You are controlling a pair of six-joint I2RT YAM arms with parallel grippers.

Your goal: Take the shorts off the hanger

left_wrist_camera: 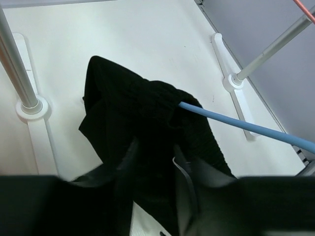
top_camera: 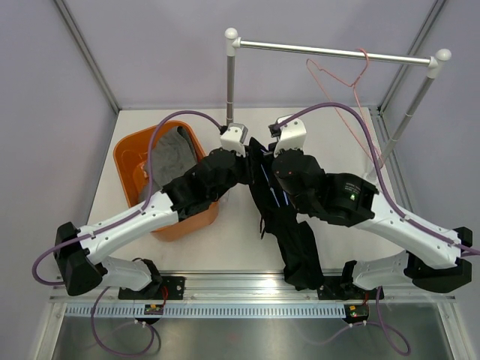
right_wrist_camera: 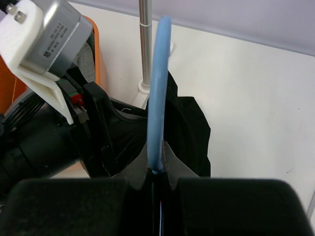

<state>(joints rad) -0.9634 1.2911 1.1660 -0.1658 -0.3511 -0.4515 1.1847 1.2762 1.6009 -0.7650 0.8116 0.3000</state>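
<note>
- over the middle of the bench (top_camera: 232, 240) both arms are meeting, and the black shorts (top_camera: 289, 232) are trailing from between them toward the near edge.
- right claw (right_wrist_camera: 157, 169) is pressing together on the blue hanger (right_wrist_camera: 158, 88), whose bar is standing up between the fingers.
- left claw (left_wrist_camera: 155, 162) is pinching a fold of the black shorts, with the hanger's bar running into the cloth.
- grey shorts (top_camera: 174, 150) are lying in the orange basket (top_camera: 124, 154) on the left.
- pink hanger (top_camera: 352, 85) is hanging on the rail (top_camera: 330, 51) at the back.
</note>
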